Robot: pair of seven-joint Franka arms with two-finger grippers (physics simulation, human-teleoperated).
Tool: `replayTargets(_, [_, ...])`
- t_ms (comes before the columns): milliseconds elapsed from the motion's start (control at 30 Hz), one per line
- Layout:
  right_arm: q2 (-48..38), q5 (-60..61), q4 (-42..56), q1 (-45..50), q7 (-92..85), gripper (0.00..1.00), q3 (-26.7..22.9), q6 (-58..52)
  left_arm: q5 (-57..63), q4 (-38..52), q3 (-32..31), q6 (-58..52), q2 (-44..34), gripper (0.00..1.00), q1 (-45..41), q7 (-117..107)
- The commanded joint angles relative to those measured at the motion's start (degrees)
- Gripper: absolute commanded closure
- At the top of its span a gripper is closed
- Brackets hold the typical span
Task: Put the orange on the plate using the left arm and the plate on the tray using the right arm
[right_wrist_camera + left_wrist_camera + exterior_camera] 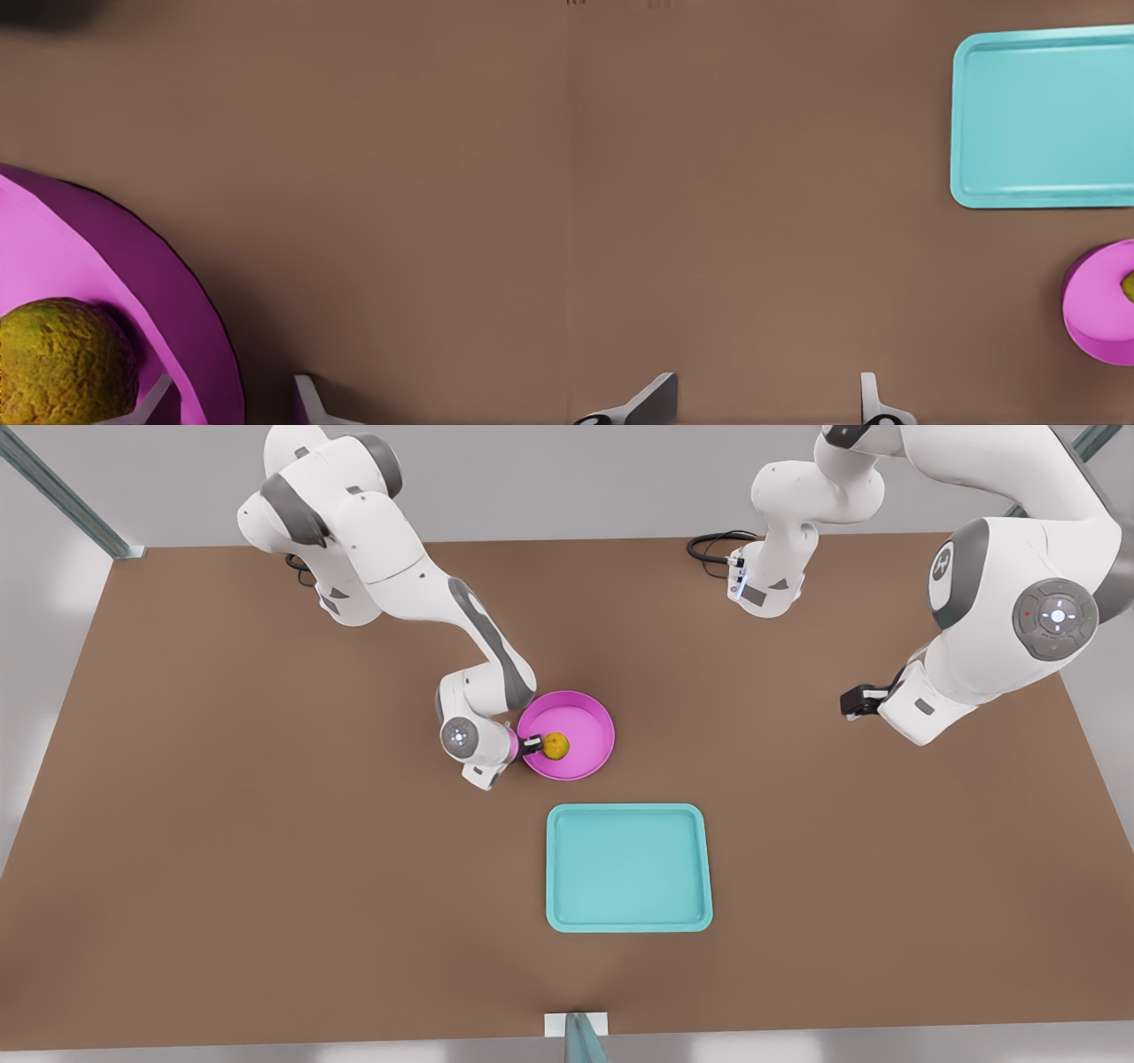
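The brown desk [266,824] carries 3 loose things, all placed here against the plate. The teal tray [628,868] is the largest. It lies flat just below the plate in the front view, apart from it with a strip of bare desk between them, and nothing lies in it. The pink plate [589,726] sits on the desk near the middle, not on the tray. The orange [555,746] rests inside the plate, toward the edge on the front view's left.

The right hand [532,744] is at that same edge of the plate, reaching in from the front view's left. In the right wrist view the right hand [226,409] is spread, its 2 fingers [152,400] straddling the plate's rim [208,354]. One is inside, just beside the orange [62,363], and the other is outside over the desk, with a gap to the plate's wall. The orange sits close to the inner finger, crowding that side of the rim.

The left hand [852,702] waits well away from the plate, toward the front view's right. Seen from the left wrist, the left hand [762,409] is spread with nothing between its fingers, and tray [1045,115] and plate [1099,305] lie farther off. A black cable [713,545] loops beyond the plate by the far arm base.
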Motion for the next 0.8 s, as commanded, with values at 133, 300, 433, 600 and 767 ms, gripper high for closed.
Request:
replayTargets(133, [-0.6,-0.1,0.6,-0.1,2.1,0.59,0.1,-1.3,0.2,0.0,0.0,-0.2,-0.2,0.0,0.0,4.6])
replayTargets(300, [-0.7,-0.1,2.0,-0.3,1.5,0.79,0.0,-4.5,0.1,0.0,0.1,0.0,-0.1,0.0,0.0,4.6])
replayTargets(433, [-3.1,-0.1,3.2,-0.3,1.5,0.79,0.1,-7.3,0.1,0.0,0.1,0.1,0.0,0.0,0.0,4.5])
replayTargets(600, [-7.1,1.5,4.1,-1.0,1.8,0.79,0.0,-8.2,0.2,0.0,0.1,0.2,0.1,0.0,0.0,4.5])
replayTargets(767, [-2.4,11.6,16.1,-3.3,10.7,0.79,-0.2,-7.7,0.2,0.0,0.1,0.2,0.1,0.0,0.0,4.5])
